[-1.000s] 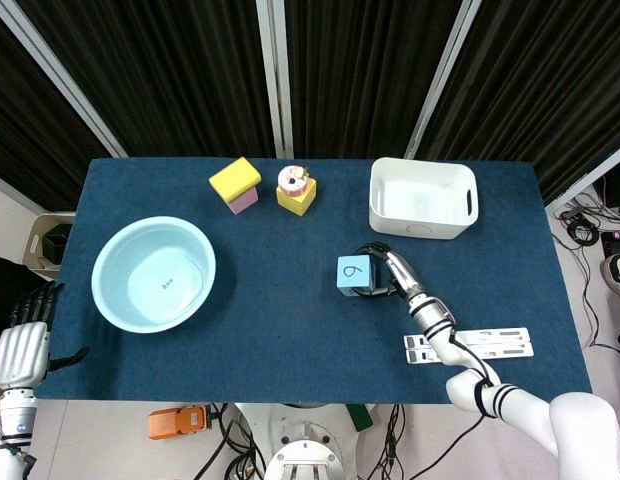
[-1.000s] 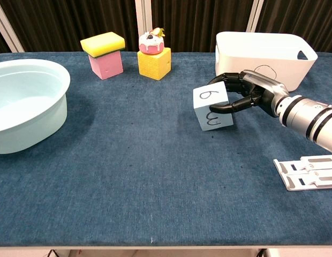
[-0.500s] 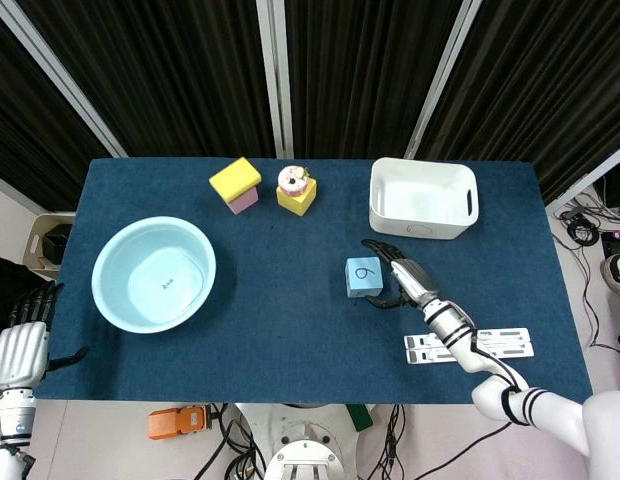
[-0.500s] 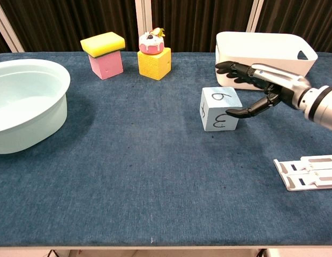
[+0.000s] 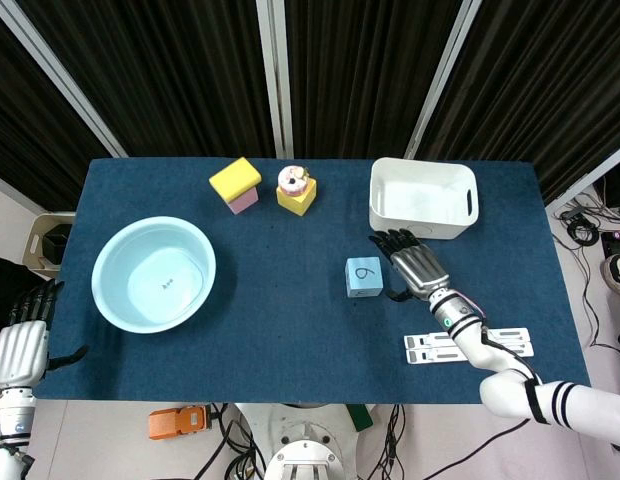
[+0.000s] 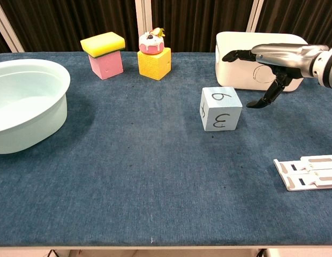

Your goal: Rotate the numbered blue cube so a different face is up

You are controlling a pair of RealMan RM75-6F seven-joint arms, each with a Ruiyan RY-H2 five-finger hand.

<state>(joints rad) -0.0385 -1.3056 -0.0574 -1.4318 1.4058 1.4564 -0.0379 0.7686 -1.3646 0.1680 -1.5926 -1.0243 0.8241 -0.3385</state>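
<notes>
The numbered blue cube point(image 5: 364, 277) point(image 6: 221, 108) rests flat on the blue table with a 6 on its top face and a 3 on the face toward the chest camera. My right hand point(image 5: 418, 268) point(image 6: 270, 58) hovers to the cube's right, raised above the cloth, fingers spread and holding nothing; it does not touch the cube. My left hand point(image 5: 23, 335) hangs off the table's left front corner, fingers apart and empty; the chest view does not show it.
A light blue bowl point(image 5: 154, 274) sits at the left. A yellow-and-pink block point(image 5: 236, 185) and a yellow block with a toy cake point(image 5: 296, 187) stand at the back. A white bin point(image 5: 422, 198) is just behind my right hand. A white flat bracket point(image 5: 468, 345) lies at front right.
My right hand released the cube, opened, and lifted away up and to the right. The cube settled flat, slightly right of where it was held, with the 6 still up.
</notes>
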